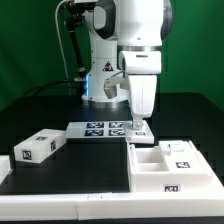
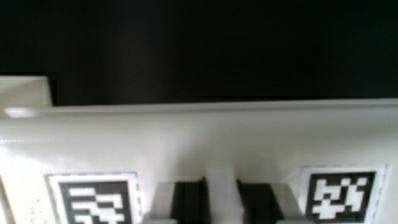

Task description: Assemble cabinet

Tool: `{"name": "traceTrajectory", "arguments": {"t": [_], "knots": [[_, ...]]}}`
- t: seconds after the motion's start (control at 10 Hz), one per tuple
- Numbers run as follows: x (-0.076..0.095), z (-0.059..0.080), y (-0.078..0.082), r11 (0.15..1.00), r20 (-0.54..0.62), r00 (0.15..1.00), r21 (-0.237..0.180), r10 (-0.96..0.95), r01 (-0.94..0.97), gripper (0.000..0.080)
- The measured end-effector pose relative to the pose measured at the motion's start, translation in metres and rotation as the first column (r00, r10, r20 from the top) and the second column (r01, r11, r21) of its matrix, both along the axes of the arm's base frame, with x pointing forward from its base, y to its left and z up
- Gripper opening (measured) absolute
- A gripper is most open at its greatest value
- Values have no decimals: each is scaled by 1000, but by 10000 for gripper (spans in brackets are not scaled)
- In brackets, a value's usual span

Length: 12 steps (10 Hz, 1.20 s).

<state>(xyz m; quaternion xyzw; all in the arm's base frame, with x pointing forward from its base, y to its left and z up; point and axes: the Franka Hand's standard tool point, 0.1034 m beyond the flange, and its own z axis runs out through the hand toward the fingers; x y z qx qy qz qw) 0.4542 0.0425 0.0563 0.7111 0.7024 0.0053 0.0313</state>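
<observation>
My gripper [image 1: 140, 122] hangs low at the right end of the marker board [image 1: 98, 128], just behind the white cabinet frame [image 1: 166, 166] with its open compartments. In the wrist view the gripper [image 2: 226, 198] has its two dark fingers [image 2: 185, 202] close together. They pinch a narrow rib of a white tagged cabinet piece [image 2: 196, 135], which has one tag on each side of the fingers. That piece shows under the gripper in the exterior view [image 1: 141, 131]. A white drawer block [image 1: 38, 148] with tags lies at the exterior view's left.
The robot base [image 1: 100, 85] stands behind the marker board. The black mat [image 1: 80, 165] ends at a white table strip along the front. Cables hang at the back left.
</observation>
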Motion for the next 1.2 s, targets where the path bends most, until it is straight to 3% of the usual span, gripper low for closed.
{"name": "traceTrajectory", "arguments": {"t": [1.2], "knots": [[13, -1, 4, 1000, -12, 1000, -9, 1, -1, 70]]}}
